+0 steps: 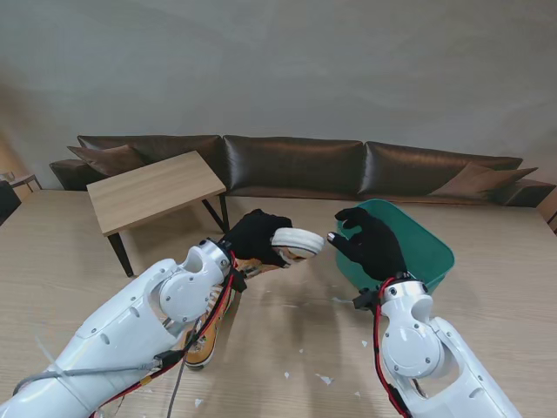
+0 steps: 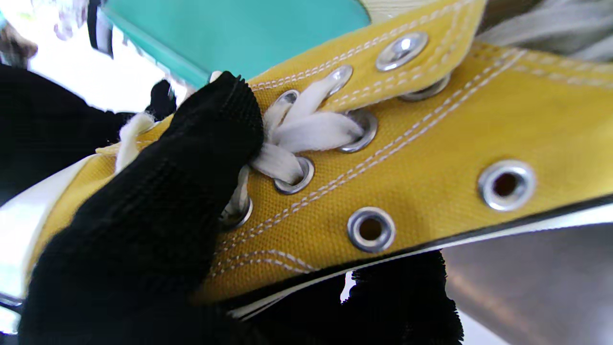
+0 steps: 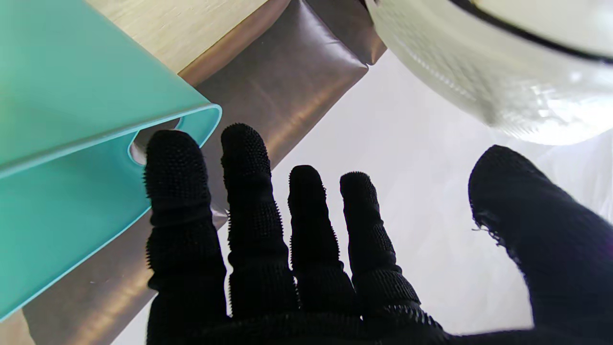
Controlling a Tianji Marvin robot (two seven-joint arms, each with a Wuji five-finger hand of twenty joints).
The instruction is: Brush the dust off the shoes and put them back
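Observation:
My left hand [image 1: 254,235], in a black glove, is shut on a yellow canvas shoe [image 2: 431,143] with white laces and metal eyelets. It holds the shoe off the table, white rubber toe [image 1: 297,240] pointing right. My right hand [image 1: 372,241] hangs open just right of that toe, fingers [image 3: 249,201] spread and holding nothing. The toe cap [image 3: 503,72] fills a corner of the right wrist view. A second yellow shoe [image 1: 202,341] lies on the table nearer to me, partly hidden under my left arm. No brush shows in any view.
A teal bin [image 1: 426,248] stands behind my right hand, its rim [image 3: 143,124] close to the fingers. White scraps [image 1: 324,379] lie scattered on the wooden table. Farther off stand a small wooden side table [image 1: 152,192] and a dark leather sofa [image 1: 296,165].

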